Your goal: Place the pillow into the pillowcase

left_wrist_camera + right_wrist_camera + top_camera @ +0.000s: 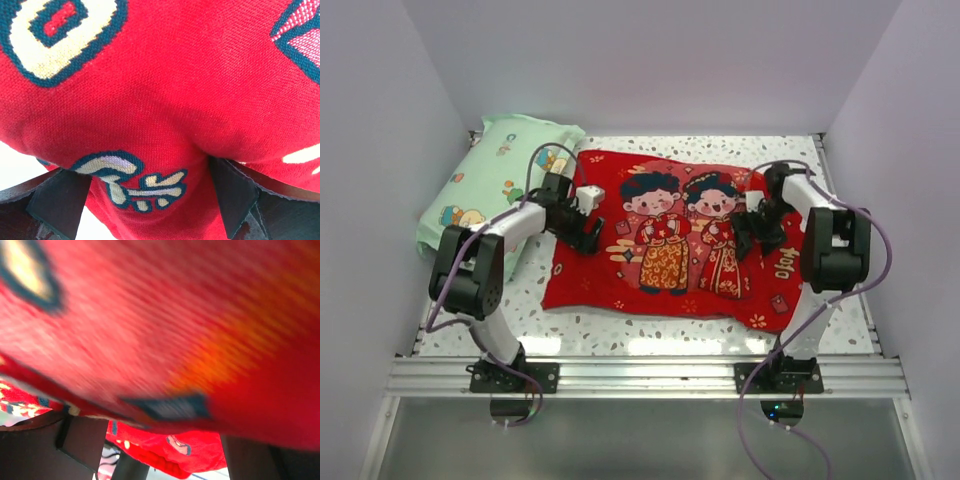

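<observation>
The red pillowcase point(665, 295) lies flat and plump on the table, with the side showing two cartoon figures facing up. The cream-yellow pillow is hidden. My left gripper point(588, 232) is at the pillowcase's left edge. In the left wrist view point(147, 200) its fingers point(57, 200) stand wide apart, with a bulge of red fabric point(160, 100) between them. My right gripper point(745, 238) is at the right edge. In the right wrist view point(160, 450) its jaws are also wide apart. Blurred red fabric point(165, 315) lies across them, close to the lens.
A mint-green cartoon-print pillow point(490, 185) lies at the back left, just behind my left arm. The speckled table point(650, 335) has white walls on three sides and a metal rail along its near edge.
</observation>
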Controlling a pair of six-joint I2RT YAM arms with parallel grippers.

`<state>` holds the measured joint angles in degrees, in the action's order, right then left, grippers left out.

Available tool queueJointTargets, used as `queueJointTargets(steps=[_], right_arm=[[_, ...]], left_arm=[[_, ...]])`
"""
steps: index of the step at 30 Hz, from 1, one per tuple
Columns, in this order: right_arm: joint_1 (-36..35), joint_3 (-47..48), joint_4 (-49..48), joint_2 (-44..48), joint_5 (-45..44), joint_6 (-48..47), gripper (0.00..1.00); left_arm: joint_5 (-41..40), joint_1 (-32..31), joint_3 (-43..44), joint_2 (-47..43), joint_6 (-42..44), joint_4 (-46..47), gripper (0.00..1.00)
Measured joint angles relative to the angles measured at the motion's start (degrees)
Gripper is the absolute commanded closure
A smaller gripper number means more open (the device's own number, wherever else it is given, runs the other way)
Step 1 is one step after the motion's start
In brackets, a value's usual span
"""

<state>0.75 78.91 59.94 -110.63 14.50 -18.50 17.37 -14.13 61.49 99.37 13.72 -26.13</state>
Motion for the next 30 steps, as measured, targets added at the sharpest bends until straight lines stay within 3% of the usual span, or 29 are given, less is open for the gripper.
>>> queueJointTargets(steps=[6,10,14,17,21,25,30], right_arm=[[6.4,12.4,-0.6,-5.0,-2.4,1.4,0.17],[9.1,21.1,-1.3,-6.9,-3.5,1.7,0.05],[9.9,23.1,-1.4,-1.9,-1.7,1.8,0.01],[9.5,21.5,-1.4,7.5,1.9,2.6,0.01],[9.2,14.1,-3.1,25.7,7.1,3.8,0.01],[9.2,-0.1,-4.7,41.1,10.5,4.0,0.01],[9.0,-16.6,-4.7,46.3,10.7,3.5,0.01]], left_arm=[[2.3,-1.2,13.3,10.3,-3.8,1.3,0.00],[1.9,-1.8,19.1,11.8,-4.7,1.7,0.00],[0.3,-0.9,25.2,9.8,-4.8,-1.4,0.00],[-0.7,2.1,26.1,3.9,-5.0,-3.2,0.00],[-2.6,6.6,21.1,-8.7,-4.8,-3.2,0.00],[-3.5,6.6,8.7,-20.3,-3.6,-2.1,0.00],[-4.2,6.1,-5.6,-24.0,-3.5,-2.7,0.00]])
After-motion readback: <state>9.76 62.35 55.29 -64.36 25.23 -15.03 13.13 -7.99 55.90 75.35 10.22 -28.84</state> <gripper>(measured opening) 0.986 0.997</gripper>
